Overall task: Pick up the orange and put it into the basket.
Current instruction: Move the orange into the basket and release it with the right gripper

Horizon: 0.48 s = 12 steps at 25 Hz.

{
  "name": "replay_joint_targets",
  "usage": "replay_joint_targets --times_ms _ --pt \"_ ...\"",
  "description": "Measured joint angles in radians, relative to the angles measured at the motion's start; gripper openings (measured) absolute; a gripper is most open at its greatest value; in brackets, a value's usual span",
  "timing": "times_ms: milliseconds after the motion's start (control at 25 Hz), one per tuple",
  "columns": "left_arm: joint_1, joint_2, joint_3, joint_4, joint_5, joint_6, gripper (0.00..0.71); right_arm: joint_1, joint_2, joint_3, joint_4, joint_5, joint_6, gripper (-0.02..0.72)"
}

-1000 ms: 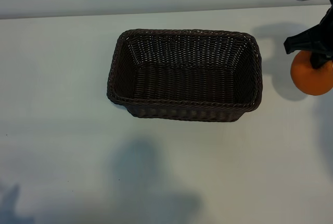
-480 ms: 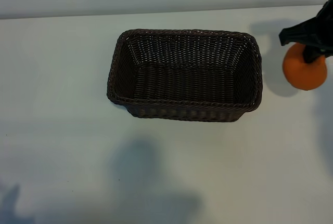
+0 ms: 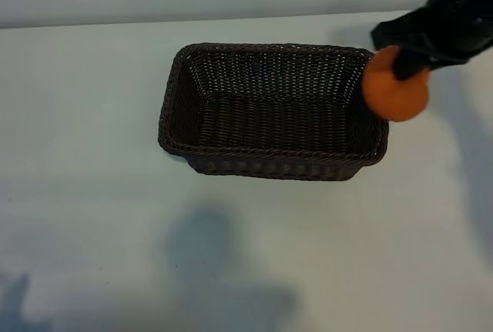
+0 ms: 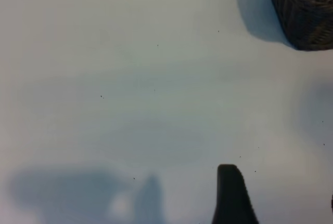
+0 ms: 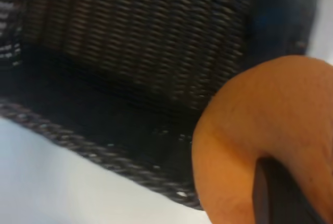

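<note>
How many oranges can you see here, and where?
1. The orange is held in the right gripper, in the air over the right end of the basket. The basket looks empty; no others show on the table.

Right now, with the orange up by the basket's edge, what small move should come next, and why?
Probably carry it a bit further toward the basket's middle before letting go. The right tool holds the orange over the basket's right-hand rim, not yet over the open floor, so a release here might bounce it off the braid.
</note>
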State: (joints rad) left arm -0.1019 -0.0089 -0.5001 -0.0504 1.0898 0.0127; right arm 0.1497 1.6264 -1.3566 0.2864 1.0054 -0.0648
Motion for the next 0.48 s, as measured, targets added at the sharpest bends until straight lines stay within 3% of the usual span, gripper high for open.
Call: replay_joint_targets --times_ms 200,480 --pt "0.0 0.0 0.0 0.0 0.0 0.0 0.458 0.115 0.0 -0.008 -0.025 -0.066 0.003 0.084" --pt "0.0 0.0 0.0 0.0 0.0 0.0 0.458 0.209 0.003 -0.008 -0.128 -0.152 0.029 0.084"
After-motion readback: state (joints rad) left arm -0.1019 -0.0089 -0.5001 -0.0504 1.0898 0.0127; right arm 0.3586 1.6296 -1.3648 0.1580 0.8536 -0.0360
